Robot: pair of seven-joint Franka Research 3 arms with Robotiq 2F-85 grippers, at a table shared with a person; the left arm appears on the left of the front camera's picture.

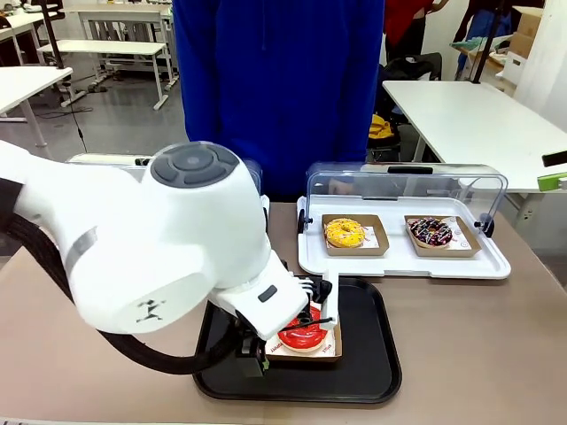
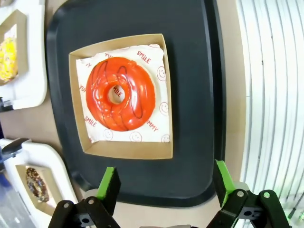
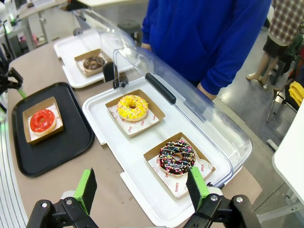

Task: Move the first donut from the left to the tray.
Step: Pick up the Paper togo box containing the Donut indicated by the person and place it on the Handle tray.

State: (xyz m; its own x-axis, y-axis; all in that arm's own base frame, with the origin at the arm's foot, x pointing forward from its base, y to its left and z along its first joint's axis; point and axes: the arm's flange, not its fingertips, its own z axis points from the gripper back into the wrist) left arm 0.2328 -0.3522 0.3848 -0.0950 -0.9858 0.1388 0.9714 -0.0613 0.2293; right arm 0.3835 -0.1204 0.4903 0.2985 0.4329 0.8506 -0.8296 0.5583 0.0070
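1 red donut (image 2: 120,94) lies beyond open left tool (image 2: 166,190)

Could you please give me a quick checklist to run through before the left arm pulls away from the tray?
1. Red donut sits in its cardboard holder: ok.
2. Holder rests fully inside the black tray, clear of the rim: ok.
3. Left gripper is open with nothing between its pads, and the donut is released: ok.
4. Left gripper's height above the holder for a clean retreat: ok.
5. Right gripper is open and empty, to the right of the white tray, away from the black tray: ok.
6. Person's hands are off the black tray: ok.
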